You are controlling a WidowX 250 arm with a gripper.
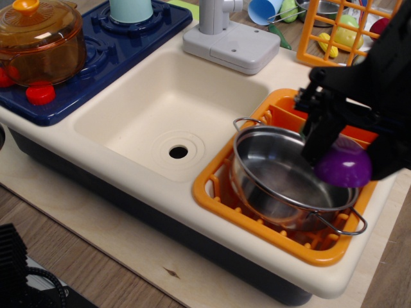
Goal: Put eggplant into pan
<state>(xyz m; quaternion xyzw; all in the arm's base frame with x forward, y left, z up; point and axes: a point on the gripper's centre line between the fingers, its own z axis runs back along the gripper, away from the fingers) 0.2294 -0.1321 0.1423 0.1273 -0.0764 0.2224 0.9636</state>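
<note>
The shiny steel pan [282, 183] with wire loop handles sits in the orange dish rack [221, 192] at the right of the toy sink. My black gripper [343, 157] is shut on the glossy purple eggplant [343, 165] and holds it just above the pan's right rim. The eggplant's green stem cap is hidden by the fingers [319, 138].
A cream sink basin [167, 106] with a drain lies left of the rack. An amber pot with an orange-knobbed lid [40, 38] stands on the blue stove at far left. A grey faucet base [228, 42] is behind the sink. An orange wire basket [340, 32] with toys is at back right.
</note>
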